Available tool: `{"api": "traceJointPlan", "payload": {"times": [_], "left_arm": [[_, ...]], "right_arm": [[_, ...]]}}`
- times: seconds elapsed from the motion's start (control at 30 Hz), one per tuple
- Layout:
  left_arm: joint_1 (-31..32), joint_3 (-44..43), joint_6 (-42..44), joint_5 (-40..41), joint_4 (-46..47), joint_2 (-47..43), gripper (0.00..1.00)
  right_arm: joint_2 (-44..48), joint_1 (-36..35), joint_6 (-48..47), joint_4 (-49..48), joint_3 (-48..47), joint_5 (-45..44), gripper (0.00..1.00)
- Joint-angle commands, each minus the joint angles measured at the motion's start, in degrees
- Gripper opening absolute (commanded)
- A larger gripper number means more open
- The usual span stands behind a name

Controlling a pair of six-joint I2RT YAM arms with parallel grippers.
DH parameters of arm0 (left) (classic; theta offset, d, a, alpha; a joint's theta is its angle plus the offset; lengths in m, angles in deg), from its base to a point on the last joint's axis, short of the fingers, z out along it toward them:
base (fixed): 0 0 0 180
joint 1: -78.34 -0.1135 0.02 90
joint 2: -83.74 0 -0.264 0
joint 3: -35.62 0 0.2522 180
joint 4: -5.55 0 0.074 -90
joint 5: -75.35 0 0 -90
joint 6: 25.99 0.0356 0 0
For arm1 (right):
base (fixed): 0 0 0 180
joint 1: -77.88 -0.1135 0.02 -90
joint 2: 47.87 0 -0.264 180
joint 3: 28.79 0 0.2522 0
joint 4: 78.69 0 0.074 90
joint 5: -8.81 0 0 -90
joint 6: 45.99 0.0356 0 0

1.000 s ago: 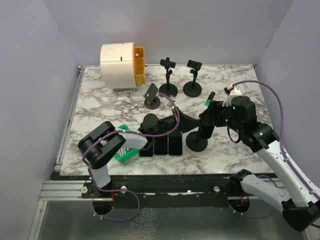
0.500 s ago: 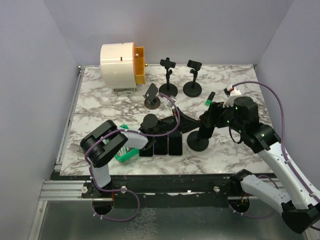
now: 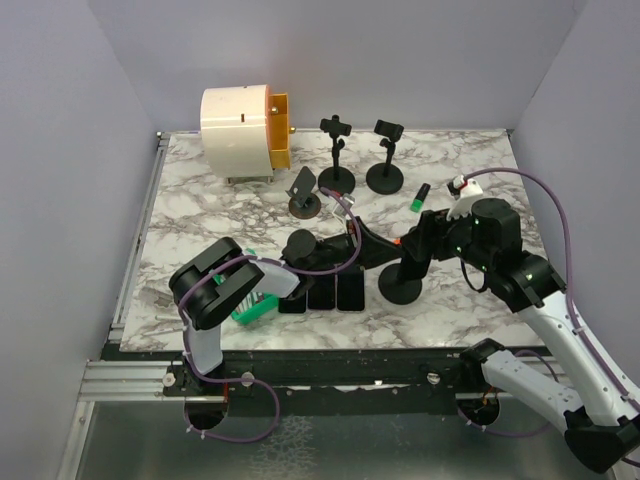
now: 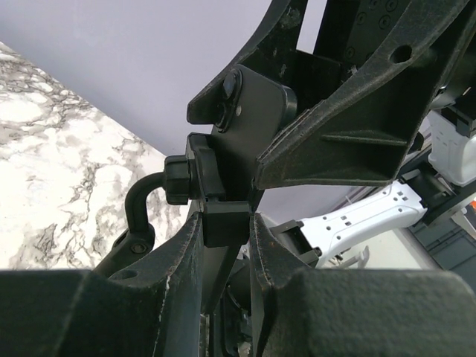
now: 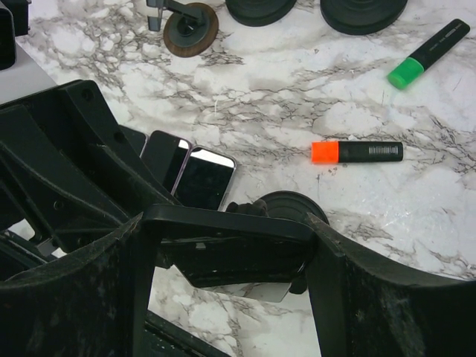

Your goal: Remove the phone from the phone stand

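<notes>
Now, left jaws tight on phone stand [image 3: 400, 289], right jaws wide on phone [image 4: 256, 119].

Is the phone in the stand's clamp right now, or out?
In. The left wrist view shows the phone backed against the phone stand's clamp, its edge seated in the clamp's bracket.

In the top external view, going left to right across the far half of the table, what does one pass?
White and orange cylinder → brown-based stand → first black stand → second black stand → green highlighter.
</notes>
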Motion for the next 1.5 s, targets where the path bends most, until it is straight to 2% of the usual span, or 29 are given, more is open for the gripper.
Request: {"api": "traceJointPlan", "payload": {"times": [0.0, 0.43, 0.8, 0.93, 1.1, 1.33, 1.47], "left_arm": [[-1.78, -0.73, -1.58, 1.95, 0.11, 2.19, 0.00], [-1.83, -1.20, -0.68, 1.77, -1.12, 2.69, 0.00], [-0.98, -2.07, 3.09, 0.94, -4.72, 1.79, 0.02], [0.00, -2.72, 5.31, 1.21, -7.37, 0.66, 0.19], [0.62, -2.27, 6.15, 2.35, -8.24, -0.91, 0.47], [0.81, -0.28, 8.40, 5.42, -10.13, -6.03, 0.69], [0.81, 1.74, 11.83, 7.70, -15.00, -11.56, 0.78]], "right_arm": [[2.99, -0.39, -1.81, -4.74, -1.29, 8.80, 0.00], [4.55, -0.41, -4.48, -3.81, -1.25, 14.72, 0.00], [4.79, -0.39, -1.08, -5.78, -5.59, 19.71, 0.00], [4.05, -0.39, -0.13, -5.54, -9.24, 21.39, 0.00], [3.46, -0.39, 0.44, -4.40, -13.88, 22.02, 0.00], [2.78, -0.39, 0.18, -1.32, -19.76, 21.00, 0.00], [2.79, -0.39, 0.92, -0.46, -21.12, 18.68, 0.00]]}}
